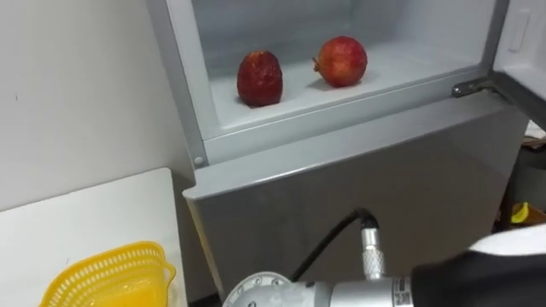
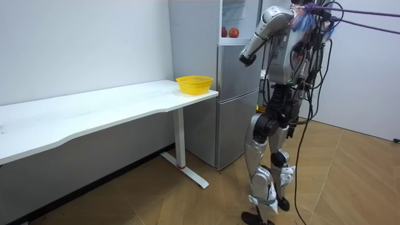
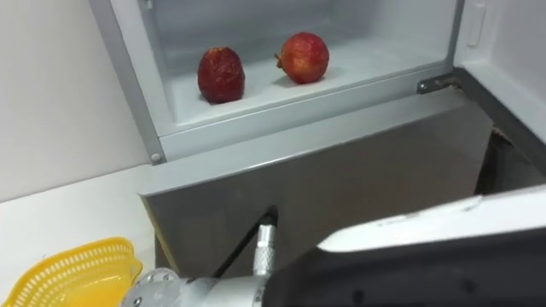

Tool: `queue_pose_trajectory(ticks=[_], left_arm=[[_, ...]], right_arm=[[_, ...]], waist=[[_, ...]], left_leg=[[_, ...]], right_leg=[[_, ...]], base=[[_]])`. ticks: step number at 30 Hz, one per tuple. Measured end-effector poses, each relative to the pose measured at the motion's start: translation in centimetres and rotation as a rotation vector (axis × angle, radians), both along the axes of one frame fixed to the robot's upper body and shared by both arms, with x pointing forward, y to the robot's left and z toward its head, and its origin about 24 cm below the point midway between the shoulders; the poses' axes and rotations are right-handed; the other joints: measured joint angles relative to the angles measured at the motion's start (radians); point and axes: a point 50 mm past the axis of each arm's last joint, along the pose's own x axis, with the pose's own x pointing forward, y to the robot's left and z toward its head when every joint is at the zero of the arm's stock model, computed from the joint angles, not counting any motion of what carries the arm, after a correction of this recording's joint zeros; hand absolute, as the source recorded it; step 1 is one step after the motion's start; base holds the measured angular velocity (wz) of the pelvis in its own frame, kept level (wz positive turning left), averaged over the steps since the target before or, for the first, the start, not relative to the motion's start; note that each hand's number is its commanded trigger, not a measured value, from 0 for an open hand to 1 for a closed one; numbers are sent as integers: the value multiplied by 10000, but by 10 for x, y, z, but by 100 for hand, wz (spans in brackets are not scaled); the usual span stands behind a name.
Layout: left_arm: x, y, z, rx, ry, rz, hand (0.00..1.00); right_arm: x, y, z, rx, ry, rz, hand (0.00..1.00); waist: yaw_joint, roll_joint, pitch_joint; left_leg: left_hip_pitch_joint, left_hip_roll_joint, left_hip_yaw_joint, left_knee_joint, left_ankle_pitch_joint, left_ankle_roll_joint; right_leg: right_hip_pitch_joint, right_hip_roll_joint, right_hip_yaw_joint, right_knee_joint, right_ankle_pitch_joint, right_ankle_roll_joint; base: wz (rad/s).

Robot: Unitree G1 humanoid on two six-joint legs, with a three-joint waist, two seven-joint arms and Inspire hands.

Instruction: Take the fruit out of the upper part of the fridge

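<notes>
Reach step. Right hand is low; you can't tell its grip. Dark fruit lies above and ahead: raise, open, close round it.

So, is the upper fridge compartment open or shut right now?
Open. Its door is swung aside at the right, and the shelf inside shows, with a pomegranate and another red fruit on it.
</notes>
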Motion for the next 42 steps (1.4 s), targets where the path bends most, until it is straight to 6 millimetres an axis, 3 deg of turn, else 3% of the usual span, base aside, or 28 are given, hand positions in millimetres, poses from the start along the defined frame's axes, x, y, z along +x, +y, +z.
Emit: queue_pose_trajectory(ticks=[9, 20, 23, 26, 28, 32, 33, 37, 40, 42], left_arm=[[6, -11, 0, 52, 632, -113, 0], [10, -9, 2, -220, 1052, 556, 0], [14, -3, -2, -252, 1248, 950, 0], [20, 7, -6, -417, 1636, 1663, 0], [26, 22, -8, -800, 1753, 2588, 0], [36, 58, 1, -1970, 1841, 4058, 0], [37, 71, 3, -2438, 2016, 4480, 0], [33, 110, 11, -3878, 2056, 5792, 0], [32, 127, 12, -4691, 1944, 7008, 0], [34, 135, 13, -5032, 1843, 7902, 0]], right_arm=[[-1, 0, 0, -5, 29, -1, 0], [-19, -3, -3, -91, 287, -192, 0], [-25, -2, -4, -48, 393, -268, 0], [-24, -1, -4, 23, 308, -262, 0], [-24, 0, -4, 89, 258, -347, 0], [-22, -1, -4, 129, 116, -627, 0], [-20, -2, -3, 149, -16, -759, 0], [-17, -1, -3, 139, -416, -1094, 0], [-17, 4, -4, 179, -710, -1203, 0], [-17, 7, -5, 197, -871, -1261, 0]], waist=[[-326, 86, 15], [-219, 80, 22], [62, 2, 77], [279, -154, 183], [698, -279, 214], [1471, -466, 142], [1719, -553, 60], [2329, -880, -82], [2604, -1162, -93], [2762, -1215, -111]], left_leg=[[66, 1, 10, -4, 0, 0], [110, 10, 85, -90, 1, 0], [274, 20, 161, -224, 4, -5], [237, 19, 168, -224, 4, -5], [207, 19, 158, -222, 4, -5], [141, 23, 67, -211, 8, -7], [83, 18, -64, -187, 9, -8], [133, 22, -451, -163, 16, -22], [273, 13, -523, -180, 17, -27], [283, 7, -541, -167, 15, -29]], right_leg=[[45, 5, 63, 6, -1, 0], [-107, 61, 316, 50, -1, -6], [-102, 76, 386, 190, -6, -19], [-160, 63, 353, 202, -18, -23], [-209, 54, 321, 223, -20, -23], [-256, 57, 284, 242, -19, -31], [-248, 56, 240, 267, -15, -35], [5, 67, -119, 173, -16, -40], [334, 64, -326, -20, -15, -40], [424, 57, -348, -36, -14, -40]], base=[[-1], [-6], [-14], [2], [-2], [4], [12], [25], [19], [8]])
